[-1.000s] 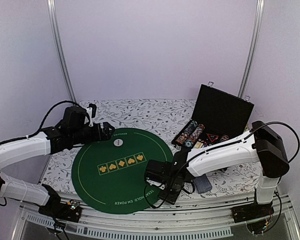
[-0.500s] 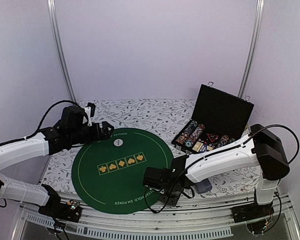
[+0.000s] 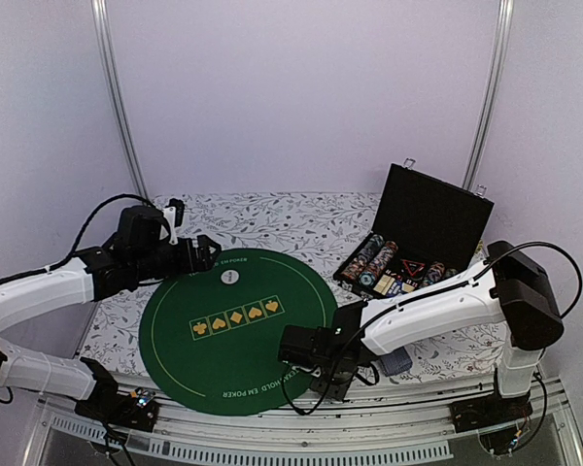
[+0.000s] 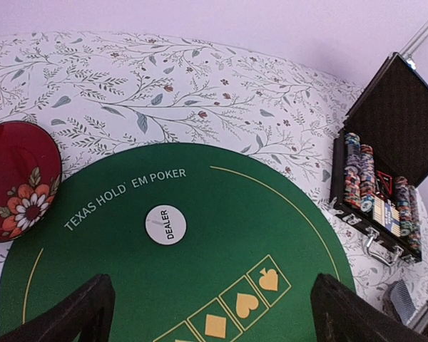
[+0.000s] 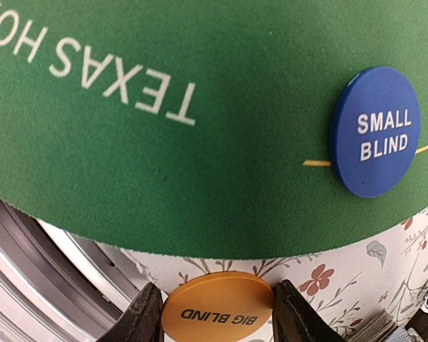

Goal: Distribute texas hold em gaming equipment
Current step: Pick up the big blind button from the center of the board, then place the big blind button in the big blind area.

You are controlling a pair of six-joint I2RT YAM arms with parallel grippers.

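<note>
Orange button (image 5: 217,308): the BIG BLIND one, clamped by its edges in the right gripper (image 5: 217,319), just past the mat's (image 5: 200,178) near rim, over the flowery cloth (image 5: 321,279).
Blue button (image 5: 374,132): SMALL BLIND, flat on the mat by the yellow line near the rim, apart from the orange one.
Dealer button (image 4: 165,224): white, flat on the mat's far side, just below the TEXAS HOLD'EM lettering.
Chips (image 4: 358,174): striped rows packed in the open case (image 4: 406,121), off the mat on the right.
Cards (image 4: 401,305): probably the blue-grey patterned bit on the cloth near the case, mostly cut off, so can't swear to it.
Left gripper (image 4: 210,299): fingers spread wide, nothing between them, up over the mat's far-left part.
Red disc (image 4: 18,182): flowered, on the cloth right beside the mat's far-left rim.
</note>
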